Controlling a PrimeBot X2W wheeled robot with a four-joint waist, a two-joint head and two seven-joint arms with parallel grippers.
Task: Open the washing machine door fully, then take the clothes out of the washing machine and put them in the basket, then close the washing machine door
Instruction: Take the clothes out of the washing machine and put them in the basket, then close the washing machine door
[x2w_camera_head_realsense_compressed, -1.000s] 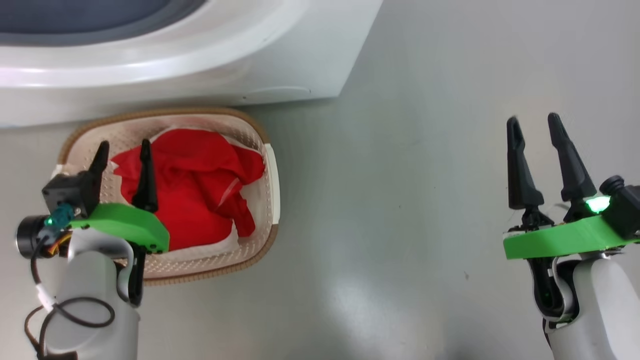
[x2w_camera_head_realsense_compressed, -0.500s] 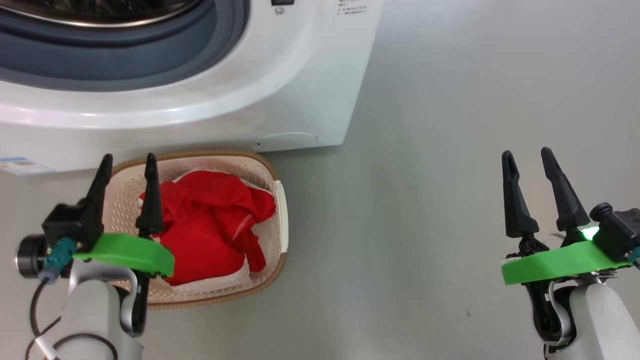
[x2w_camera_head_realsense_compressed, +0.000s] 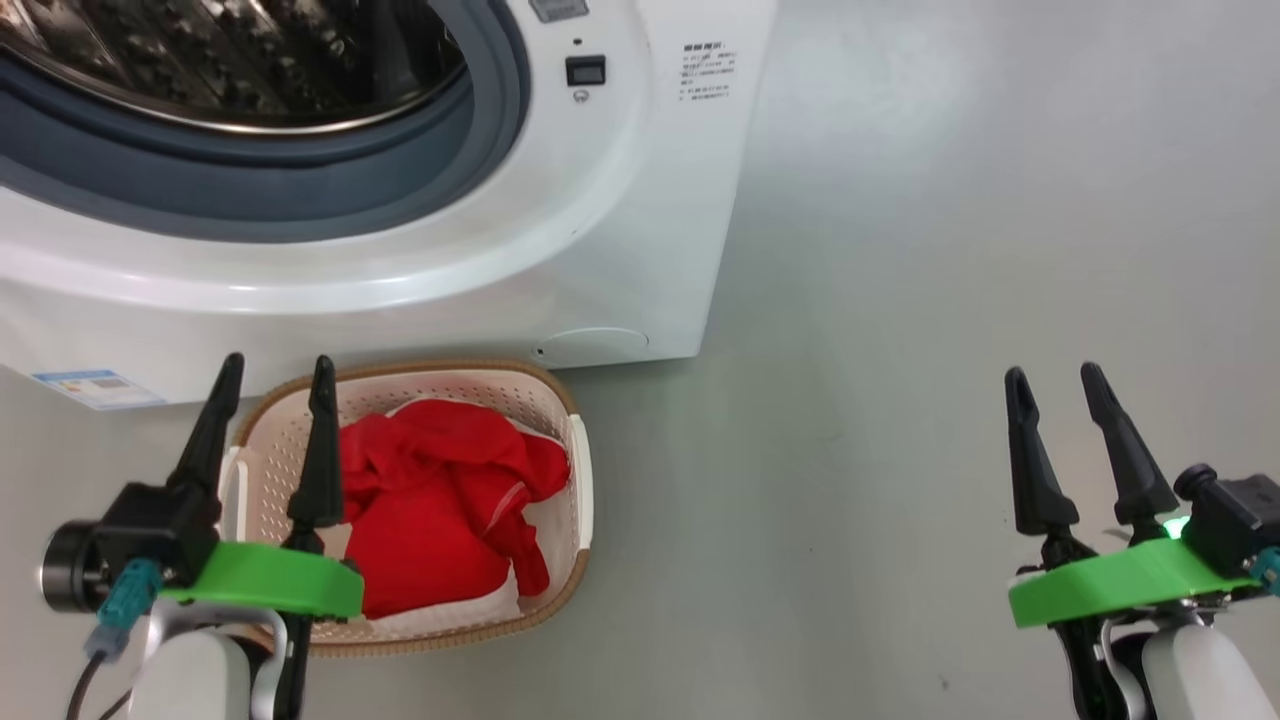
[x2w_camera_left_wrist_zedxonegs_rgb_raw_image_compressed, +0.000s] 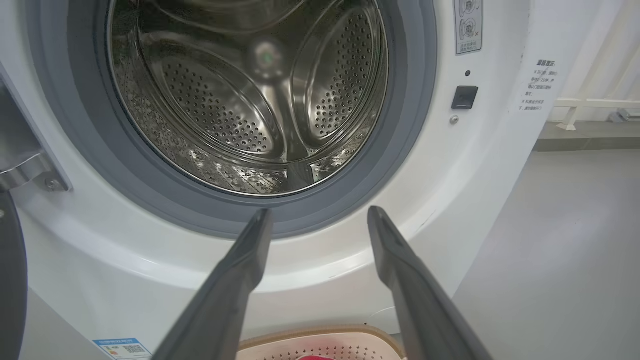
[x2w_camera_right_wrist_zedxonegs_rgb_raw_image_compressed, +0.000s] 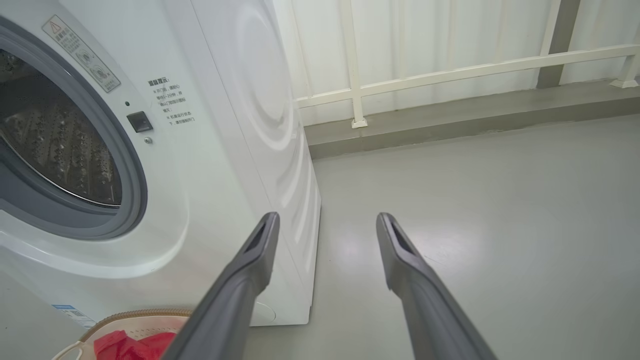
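Note:
The white washing machine stands with its grey rubber ring and steel drum exposed; I see no cloth in the drum. A dark edge of the washing machine door shows at the far left of the left wrist view, swung aside. Red clothes lie on a white one in the cream basket on the floor before the machine. My left gripper hangs open above the basket's left side, holding nothing. My right gripper is open over bare floor, far to the right.
Grey floor spreads to the right of the machine. A white railing and wall stand behind it. A blue label sits low on the machine's front.
The head view has tilted up, so the machine's opening and drum have come into sight and the basket sits lower in the picture. Both grippers stay open and empty.

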